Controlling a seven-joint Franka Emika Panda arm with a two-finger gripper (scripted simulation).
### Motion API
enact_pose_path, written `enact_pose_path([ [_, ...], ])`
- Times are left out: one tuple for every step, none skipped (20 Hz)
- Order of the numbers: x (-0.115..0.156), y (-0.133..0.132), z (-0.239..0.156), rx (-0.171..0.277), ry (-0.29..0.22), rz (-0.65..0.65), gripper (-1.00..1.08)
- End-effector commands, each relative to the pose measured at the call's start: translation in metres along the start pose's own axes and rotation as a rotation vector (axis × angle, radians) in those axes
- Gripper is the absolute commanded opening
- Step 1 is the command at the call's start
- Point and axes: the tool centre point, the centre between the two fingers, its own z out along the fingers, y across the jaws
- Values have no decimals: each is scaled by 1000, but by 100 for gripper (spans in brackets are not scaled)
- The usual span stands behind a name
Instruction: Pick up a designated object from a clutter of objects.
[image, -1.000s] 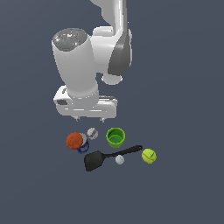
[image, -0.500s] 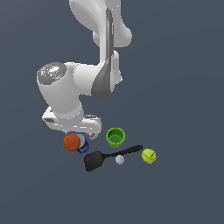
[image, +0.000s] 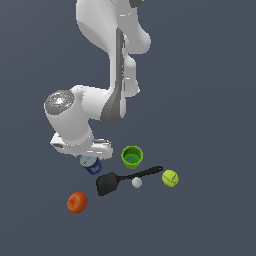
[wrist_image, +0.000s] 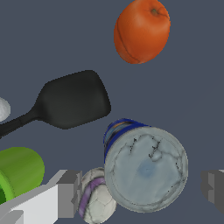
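in the exterior view, going from the view's left to its right: the orange ball lies alone on the dark table, well apart from the rest of the clutter. next comes the blue can, upright, its silvery-grey top showing just under the white arm's hand; the hand's body hides most of the pincer here. just beside the can, lower and to the view's right, lies the black spatula, its blade near the can and its handle running up toward the right. the green cup stands above the handle, open mouth up. the white golf ball sits touching or just beside the handle's lower edge, and the yellow-green tennis ball lies just past the handle's tip.

in the wrist view the pincer is spread apart, one grey finger on one side of the can and the other finger on the far side, with clear gaps to the can's rim. a baseball lies against the can, between it and the nearer finger. the spatula blade, the orange ball and the cup's green wall lie around them.
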Motion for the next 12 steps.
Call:
enact_pose_path([
  [0,0,0,0,1,0,100],
  [0,0,1,0,1,0,100],
  [0,0,3,0,1,0,100],
  [0,0,6,0,1,0,100],
  [0,0,10,0,1,0,100],
  [0,0,14,0,1,0,100],
  [0,0,20,0,1,0,100],
  [0,0,25,0,1,0,100],
  [0,0,31,0,1,0,100],
  [0,0,36,0,1,0,100],
  [0,0,41,0,1,0,100],
  [0,0,44,0,1,0,100],
])
